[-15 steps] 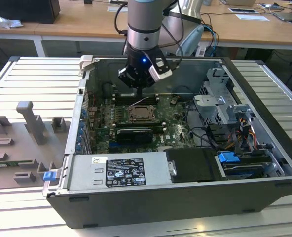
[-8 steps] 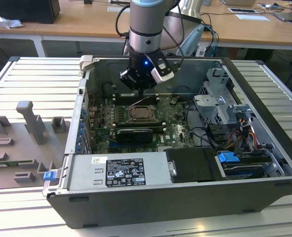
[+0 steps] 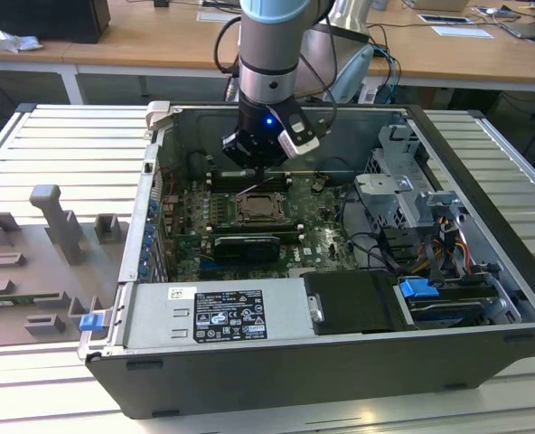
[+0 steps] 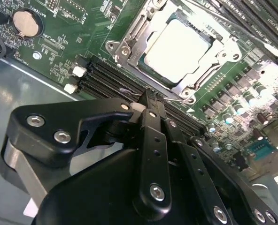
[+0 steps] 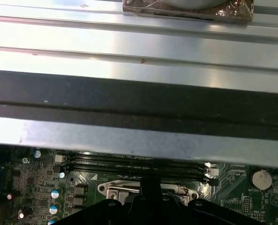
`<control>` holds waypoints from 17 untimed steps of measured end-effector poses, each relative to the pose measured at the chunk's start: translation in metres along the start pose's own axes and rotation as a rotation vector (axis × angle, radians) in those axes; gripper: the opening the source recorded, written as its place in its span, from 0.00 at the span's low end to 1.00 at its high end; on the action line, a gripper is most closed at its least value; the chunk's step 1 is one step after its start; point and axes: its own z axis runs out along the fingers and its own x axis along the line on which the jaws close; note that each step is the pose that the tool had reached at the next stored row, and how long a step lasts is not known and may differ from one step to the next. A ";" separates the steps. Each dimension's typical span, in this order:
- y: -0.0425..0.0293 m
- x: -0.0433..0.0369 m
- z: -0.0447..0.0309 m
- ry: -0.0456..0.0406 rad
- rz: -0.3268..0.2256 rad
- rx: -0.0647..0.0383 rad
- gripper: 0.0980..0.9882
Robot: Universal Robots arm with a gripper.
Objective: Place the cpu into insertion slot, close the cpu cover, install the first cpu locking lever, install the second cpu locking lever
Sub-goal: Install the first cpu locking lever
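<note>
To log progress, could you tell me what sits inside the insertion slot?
The cpu lies in the insertion slot, framed by the cpu cover. The contacts beneath are covered.

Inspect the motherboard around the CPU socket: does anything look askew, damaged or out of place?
Nothing stands out. The cpu lies flat and square in the insertion slot, with the cpu cover down around it. The gripper sits at the socket's edge, over the memory slots.

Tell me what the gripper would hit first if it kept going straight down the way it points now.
Probably the metal cpu cover at the socket's edge beside the black memory slots. The gripper points down at that edge, with the cpu seated just past it. Depth is unclear, so it might land on the slots instead.
</note>
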 end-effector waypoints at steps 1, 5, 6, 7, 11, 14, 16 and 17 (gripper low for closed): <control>0.0008 -0.0002 0.0007 0.0000 0.000 0.000 0.01; 0.0029 -0.0019 0.0028 -0.0002 0.000 -0.004 0.01; 0.0028 -0.0027 0.0032 -0.0005 0.000 -0.008 0.01; 0.0028 -0.0033 0.0038 -0.0009 0.000 -0.013 0.01; 0.0024 -0.0050 0.0059 -0.0012 0.001 -0.015 0.01; 0.0018 -0.0084 0.0094 -0.0015 0.003 -0.015 0.01; 0.0014 -0.0108 0.0117 -0.0015 0.004 -0.015 0.01; 0.0013 -0.0114 0.0123 -0.0015 0.004 -0.015 0.01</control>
